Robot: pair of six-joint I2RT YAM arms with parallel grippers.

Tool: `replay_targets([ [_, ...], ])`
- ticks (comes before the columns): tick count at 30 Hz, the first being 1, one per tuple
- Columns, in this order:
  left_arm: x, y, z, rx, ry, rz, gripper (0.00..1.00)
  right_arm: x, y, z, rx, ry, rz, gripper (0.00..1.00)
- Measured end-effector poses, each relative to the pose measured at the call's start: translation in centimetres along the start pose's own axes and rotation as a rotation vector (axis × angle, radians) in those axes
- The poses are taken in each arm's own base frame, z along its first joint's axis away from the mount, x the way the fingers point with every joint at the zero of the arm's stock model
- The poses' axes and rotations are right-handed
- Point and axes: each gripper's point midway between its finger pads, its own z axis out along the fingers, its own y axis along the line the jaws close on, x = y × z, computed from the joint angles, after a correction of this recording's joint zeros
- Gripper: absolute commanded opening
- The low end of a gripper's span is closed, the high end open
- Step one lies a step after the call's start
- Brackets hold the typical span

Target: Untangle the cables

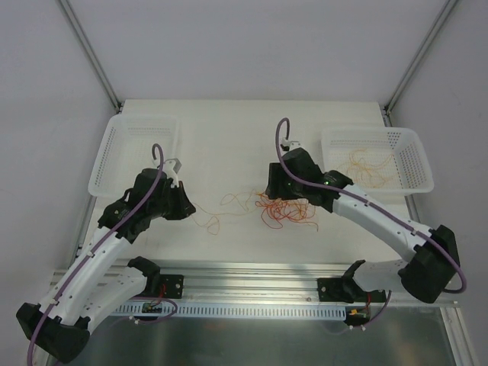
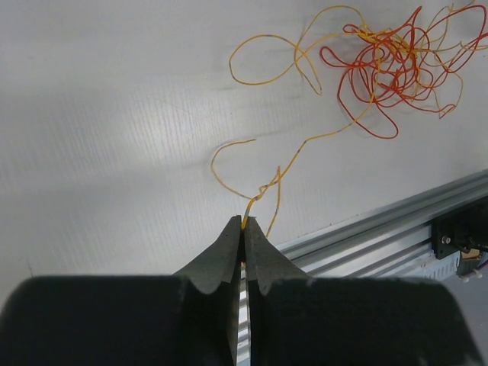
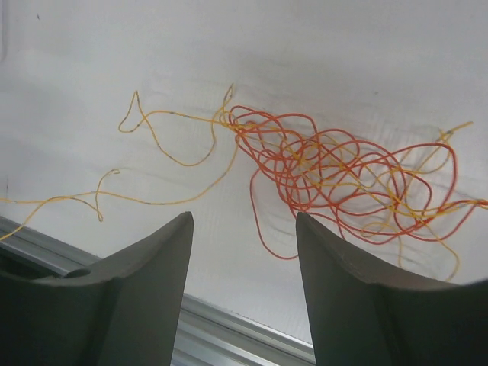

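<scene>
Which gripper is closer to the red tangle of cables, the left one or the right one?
Right. The right gripper hangs open right by the tangle. The left gripper is farther off to the left, shut on a yellow strand that leads to it.

No text, label, brand, number or sign can be read in any of the views. The small board (image 2: 467, 255) far to the right of the left gripper (image 2: 242, 221) is too blurred to show any marking.
</scene>
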Motion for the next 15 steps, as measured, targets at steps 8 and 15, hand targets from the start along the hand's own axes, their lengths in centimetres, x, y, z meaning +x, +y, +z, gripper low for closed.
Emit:
replay_targets([
  [8,0.1,-0.3,0.0,0.022,-0.010,-0.007,0.00,1.1,2.0,6.0,0.087,0.062,0.046,0.58],
  [15,0.5,-0.2,-0.1,0.027,-0.012,-0.010,0.00,2.1,1.8,9.1,0.178,0.083,0.073,0.51],
])
